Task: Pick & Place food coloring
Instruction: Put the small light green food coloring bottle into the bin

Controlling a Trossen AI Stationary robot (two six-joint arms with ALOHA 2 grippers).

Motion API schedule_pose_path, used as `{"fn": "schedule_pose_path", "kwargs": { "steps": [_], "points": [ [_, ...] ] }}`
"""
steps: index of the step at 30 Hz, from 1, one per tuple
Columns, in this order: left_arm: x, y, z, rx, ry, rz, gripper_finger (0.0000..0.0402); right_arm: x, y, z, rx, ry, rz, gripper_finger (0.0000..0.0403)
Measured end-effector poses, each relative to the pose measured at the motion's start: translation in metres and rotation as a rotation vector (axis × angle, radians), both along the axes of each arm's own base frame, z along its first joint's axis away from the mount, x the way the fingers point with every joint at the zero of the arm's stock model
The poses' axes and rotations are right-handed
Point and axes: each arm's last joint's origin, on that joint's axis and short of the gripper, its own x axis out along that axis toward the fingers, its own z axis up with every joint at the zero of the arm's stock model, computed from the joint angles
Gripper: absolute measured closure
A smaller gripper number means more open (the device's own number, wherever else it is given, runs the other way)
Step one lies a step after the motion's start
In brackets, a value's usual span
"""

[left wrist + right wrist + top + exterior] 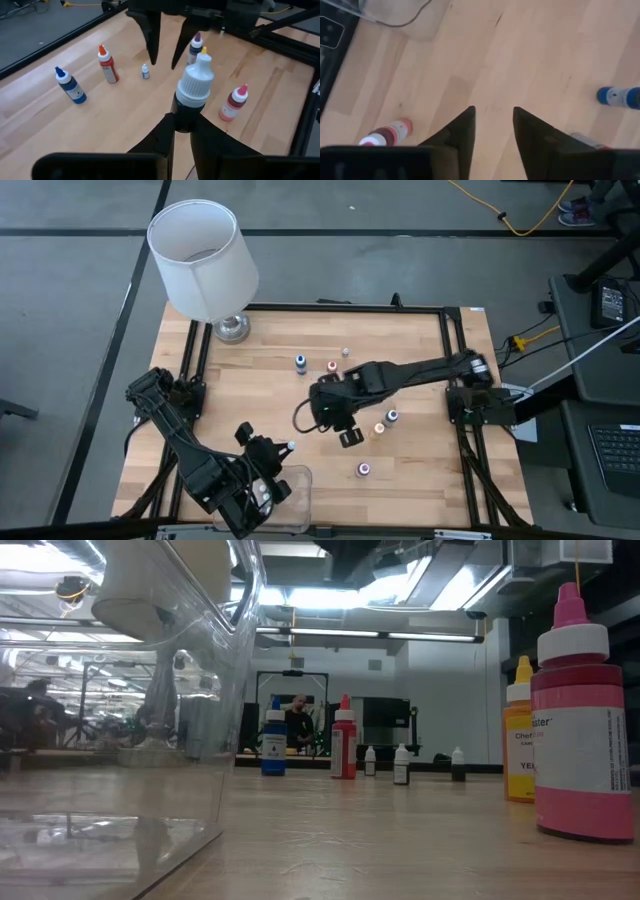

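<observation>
Left tool (184, 131): clenched on a dark bottle with a white cap (192, 90), held above the near edge of the surface (420, 480), by the clear container (295, 490).
Right tool (493, 125): fingers parted with nothing between them, hung over bare wood mid-surface.
Pink-capped bottle (363, 469): stood near the front, apart from both tools.
Yellow bottle (380, 428), purple-capped bottle (392, 417): set just beside the right tool.
Blue bottle (300, 363), red bottle (331, 366): stood farther back, beyond the right tool.
Lamp (205, 265): placed at the far left corner.
</observation>
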Motion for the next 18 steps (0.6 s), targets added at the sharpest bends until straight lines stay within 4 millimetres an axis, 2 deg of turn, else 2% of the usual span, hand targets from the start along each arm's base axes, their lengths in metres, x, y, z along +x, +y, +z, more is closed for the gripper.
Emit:
{"fn": "schedule_pose_path", "kwargs": {
  "steps": [2, 4, 7, 9, 11, 13, 18],
  "points": [
    [0.0, 0.0, 0.001, -0.002, -0.004, -0.001, 0.0363, -0.015, 0.0, 0.007, 0.0, -0.071, 0.002, 0.0293],
    [0.0, 0.0, 0.002, -0.001, -0.01, 0.002, 0.0363, -0.034, 0.001, 0.024, -0.009, -0.201, 0.0, 0.0314],
    [0.0, 0.0, 0.002, 0.001, -0.015, 0.005, 0.036, -0.06, 0.004, 0.052, 0.017, -0.497, -0.016, 0.0342],
    [0.0, 0.0, 0.002, 0.005, -0.019, 0.006, 0.0359, -0.07, 0.005, 0.063, 0.088, -0.724, -0.023, 0.0357],
    [0.001, 0.002, 0.002, 0.013, -0.027, 0.014, 0.0359, -0.077, 0.007, 0.063, 0.162, -0.916, -0.026, 0.0367],
    [0.003, 0.004, 0.003, 0.033, -0.035, 0.02, 0.0361, -0.08, 0.007, 0.053, 0.219, -1.042, -0.033, 0.0372],
    [0.01, 0.011, 0.003, 0.056, -0.034, 0.037, 0.0359, -0.073, 0.004, 0.011, 0.377, -1.104, -0.051, 0.0372]
  ]
}}
